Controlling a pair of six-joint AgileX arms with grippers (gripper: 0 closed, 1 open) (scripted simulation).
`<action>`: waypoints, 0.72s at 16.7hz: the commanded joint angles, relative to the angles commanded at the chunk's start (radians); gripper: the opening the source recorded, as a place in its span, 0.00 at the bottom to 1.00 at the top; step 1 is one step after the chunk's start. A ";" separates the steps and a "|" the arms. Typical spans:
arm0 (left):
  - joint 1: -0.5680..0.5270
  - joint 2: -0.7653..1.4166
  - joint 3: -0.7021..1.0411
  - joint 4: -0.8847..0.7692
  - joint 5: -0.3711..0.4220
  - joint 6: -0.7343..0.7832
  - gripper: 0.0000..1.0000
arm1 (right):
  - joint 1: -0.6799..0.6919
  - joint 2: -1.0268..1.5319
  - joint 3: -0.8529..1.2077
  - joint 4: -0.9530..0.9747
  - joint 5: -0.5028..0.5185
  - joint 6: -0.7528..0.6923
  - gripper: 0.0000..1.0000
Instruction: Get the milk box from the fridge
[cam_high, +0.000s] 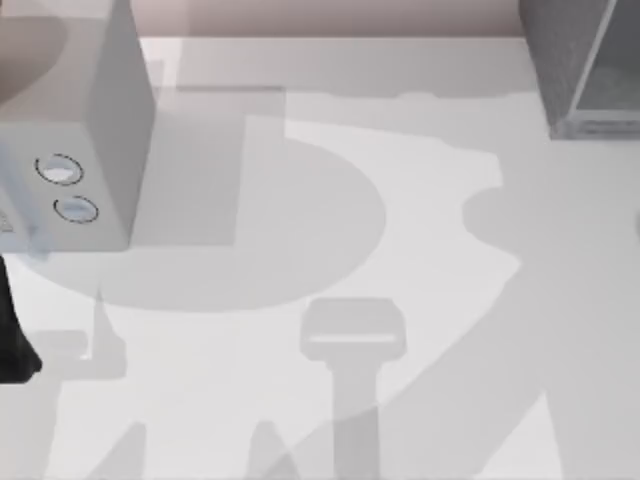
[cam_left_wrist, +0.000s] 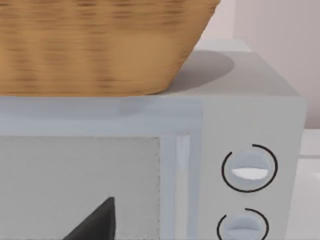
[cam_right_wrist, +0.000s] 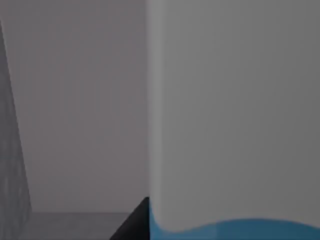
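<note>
Seen from above, a white surface (cam_high: 420, 250) spreads wide and bare across the middle, crossed by soft grey shadows. At ten o'clock stands a pale grey box with two round dials (cam_high: 70, 190) on its front. At one o'clock, cut off by the frame edge, stands the fridge (cam_high: 585, 65), a dark grey cabinet with a pale glassy panel and a light frame edge. A dark part of the left arm (cam_high: 15, 340) shows at the nine o'clock edge, just in front of the dial box.

The left wrist camera looks straight at that box from close by. A woven basket (cam_left_wrist: 100, 45) sits on top of it; what it holds cannot be seen. A dark tip of the left gripper (cam_left_wrist: 97, 222) pokes in at six o'clock, but whether it is released or clenched cannot be told.

The right wrist camera is pressed up against the milk box (cam_right_wrist: 235, 115), its white side over a sky-blue band, with plain grey walls behind. A dark piece of the right gripper (cam_right_wrist: 135, 222) touches the carton's edge; its grasp cannot be told.
</note>
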 joint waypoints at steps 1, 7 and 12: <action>0.000 0.000 0.000 0.000 0.000 0.000 1.00 | -0.003 -0.023 -0.034 0.014 -0.005 0.000 0.00; 0.000 0.000 0.000 0.000 0.000 0.000 1.00 | -0.037 -0.195 -0.346 0.130 -0.035 0.002 0.00; 0.000 0.000 0.000 0.000 0.000 0.000 1.00 | -0.050 -0.257 -0.442 0.177 -0.048 0.002 0.00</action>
